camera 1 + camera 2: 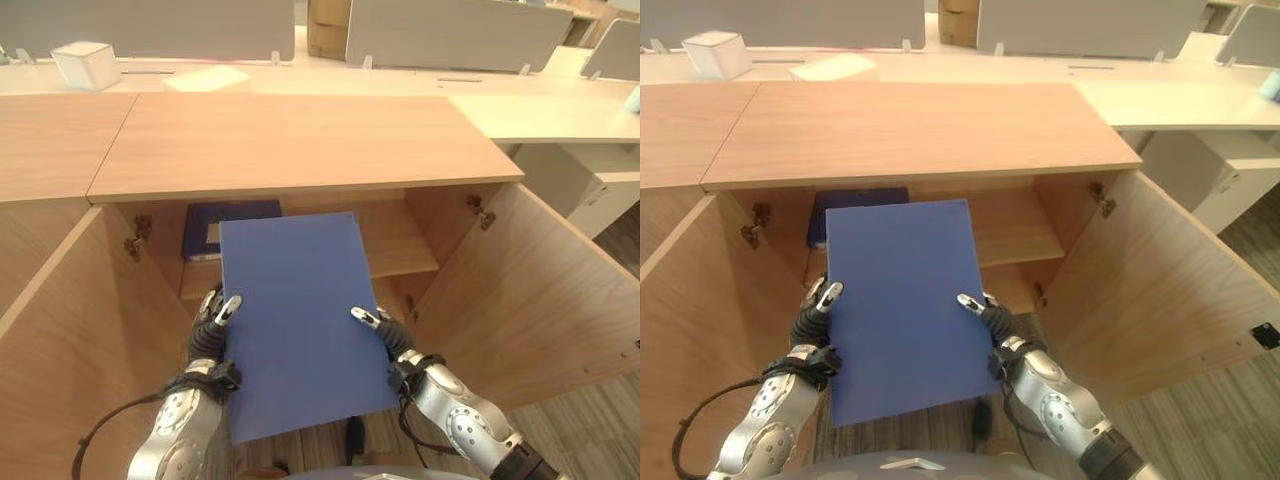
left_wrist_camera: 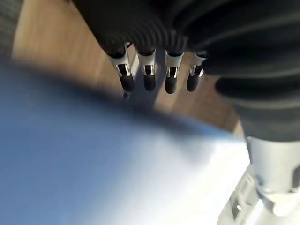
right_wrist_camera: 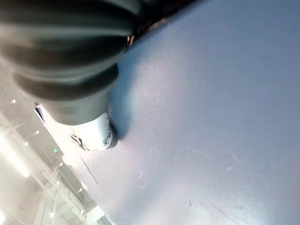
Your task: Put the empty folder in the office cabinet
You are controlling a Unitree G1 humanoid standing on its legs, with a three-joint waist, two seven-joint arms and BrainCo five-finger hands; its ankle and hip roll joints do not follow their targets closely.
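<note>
Both hands up at the open cabinet (image 1: 480, 300), blue folder (image 1: 300, 320) between them.
L hand (image 1: 212, 330) letting go, R hand (image 1: 390, 335) gripping, at opp. side edges, thumbs on top; folder tilted, far edge at the shelf (image 1: 400, 245) mouth, beside a dark binder (image 1: 205, 228).

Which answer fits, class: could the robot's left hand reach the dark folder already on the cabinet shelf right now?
Probably not: the left hand is letting go of the blue folder, which hangs in front of the dark folder on its shelf.

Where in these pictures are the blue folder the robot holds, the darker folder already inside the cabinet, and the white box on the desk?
blue folder (image 1: 295, 320), left eye view, middle of its cover.
dark folder (image 1: 205, 228), left eye view, its visible front, on the shelf.
white box (image 1: 87, 63), left eye view, its front face.
</note>
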